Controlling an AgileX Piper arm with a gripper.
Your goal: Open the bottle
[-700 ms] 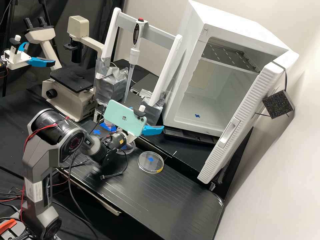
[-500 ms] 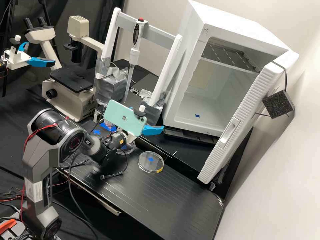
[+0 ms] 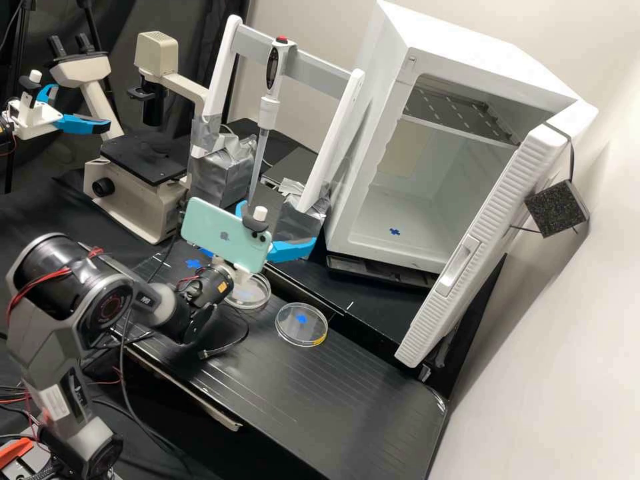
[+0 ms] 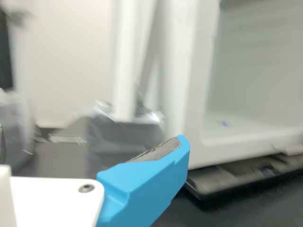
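Observation:
My gripper (image 3: 277,227) is open above the bench, behind the mint-green phone (image 3: 227,235) mounted on the wrist. One blue finger extends to the right of the phone and the tip of the other rises above its top edge, with a wide gap between them. The phone hides the part of the bench behind it. In the wrist view, one blue finger (image 4: 147,177) with a grey pad is seen against the black bench and the white cabinet, touching nothing.
Two clear dishes, one just below the wrist (image 3: 252,293) and one farther right (image 3: 301,325), lie on the bench (image 3: 347,393). A pipette (image 3: 269,110) hangs from a white frame. Beyond stand an open white incubator (image 3: 400,200) and a microscope (image 3: 143,200).
My arm has drawn back to the left, its wrist and phone shifting left. The upper finger's tip now shows above the phone, and more of the nearer dish is uncovered.

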